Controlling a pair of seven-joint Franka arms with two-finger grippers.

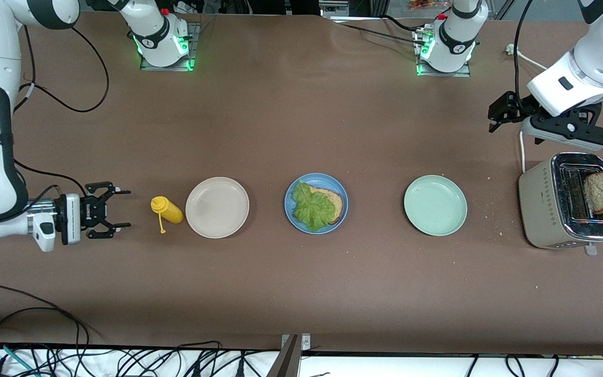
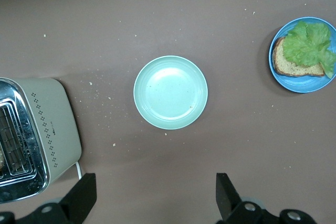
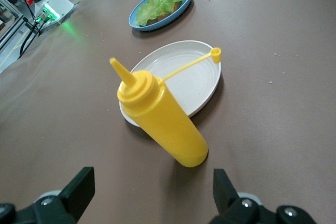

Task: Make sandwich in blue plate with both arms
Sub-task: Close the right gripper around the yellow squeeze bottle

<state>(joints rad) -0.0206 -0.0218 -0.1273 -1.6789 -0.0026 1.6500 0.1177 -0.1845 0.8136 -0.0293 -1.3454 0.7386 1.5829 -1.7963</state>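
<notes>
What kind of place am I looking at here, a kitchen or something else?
Most likely a robotics lab staged as a kitchen. Two arms are bolted to a brown table, loose cables trail along its edge, and food props are laid out: a toaster, a yellow squeeze bottle and a blue plate.

I count three plates in a row: one beige plate (image 1: pixel 217 207), one blue plate (image 1: pixel 316 203), one green plate (image 1: pixel 435 205). Toast, I've got two slices: one toast slice (image 1: pixel 333 204) on the blue plate and one second slice (image 1: pixel 601 191) standing up out of the toaster (image 1: pixel 568 208). One toaster, then. One lettuce leaf (image 1: pixel 310 206). One yellow bottle (image 1: pixel 166 209). Two arms on my screen, so two grippers: the left gripper (image 1: pixel 494 118) and the right gripper (image 1: pixel 123 209).
</notes>
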